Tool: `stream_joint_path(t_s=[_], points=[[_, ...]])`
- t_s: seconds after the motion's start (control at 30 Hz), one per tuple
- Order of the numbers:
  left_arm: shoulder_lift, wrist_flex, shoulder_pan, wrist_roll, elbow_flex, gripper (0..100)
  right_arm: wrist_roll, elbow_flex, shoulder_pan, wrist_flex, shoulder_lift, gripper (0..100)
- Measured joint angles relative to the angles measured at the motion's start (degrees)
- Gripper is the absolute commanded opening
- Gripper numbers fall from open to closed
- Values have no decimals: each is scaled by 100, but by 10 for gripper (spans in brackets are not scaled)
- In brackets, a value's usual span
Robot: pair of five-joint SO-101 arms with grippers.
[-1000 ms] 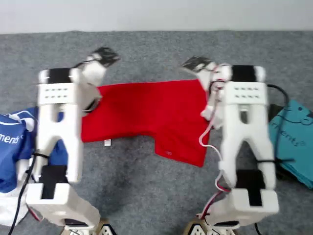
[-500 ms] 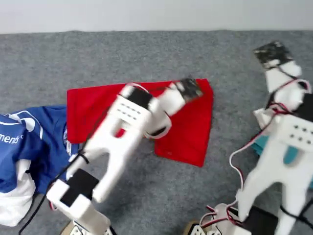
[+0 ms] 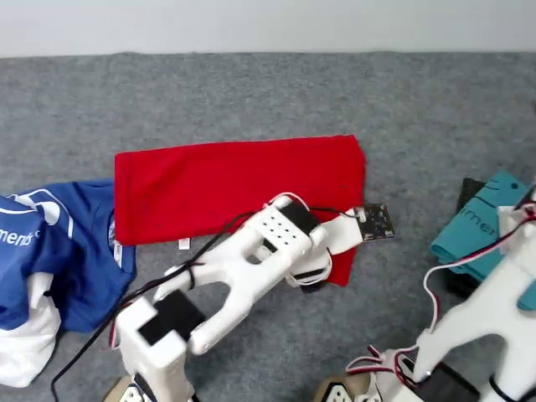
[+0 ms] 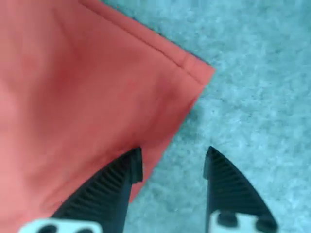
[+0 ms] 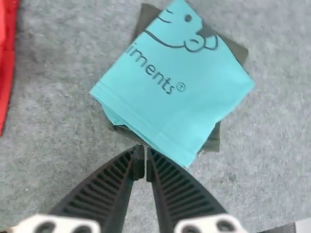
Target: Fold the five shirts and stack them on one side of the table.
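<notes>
The red shirt [image 3: 239, 188] lies flat on the grey tabletop [image 3: 251, 92] at the centre of the high view, folded into a wide band whose lower right corner hangs lower than the rest of its near edge. A small white tag [image 3: 183, 244] shows at that near edge, left of centre. The left arm [image 3: 251, 260] rises from the lower left of the frame and slants across to that lower right corner. In its wrist view the left tool [image 4: 173, 153] stands with its jaws wide apart and nothing between them; one finger [image 4: 114, 182] is over the red cloth just inside the hem, the other is over bare tabletop, and the corner of the shirt lies just beyond the tips. At the left edge of the high view a crumpled blue shirt [image 3: 50, 243] touches the red one's left end, with a white shirt [image 3: 25, 352] bunched under it in the lower left corner. At the right edge a folded teal shirt [image 3: 490, 226] rests on a dark shirt [image 5: 210, 141], well apart from the red one. The right arm [image 3: 490, 322] stands in the lower right of the frame. Its right tool [image 5: 143, 149] has its fingers pressed together with only a thin slit between them, gripping nothing visible, the tips well above the tabletop.
</notes>
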Motion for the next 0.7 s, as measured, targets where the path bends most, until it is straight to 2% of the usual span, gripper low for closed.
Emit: stream_joint_path(t_s=[0.13, 0.5, 0.7], points=[[492, -9, -9, 0, -343, 204, 0, 0, 62, 0, 0, 14], [1055, 255, 202, 9, -1002, 12, 0, 0, 70, 0, 0, 14], [1081, 246, 246, -158, -1073, 14, 0, 0, 70, 0, 0, 14]])
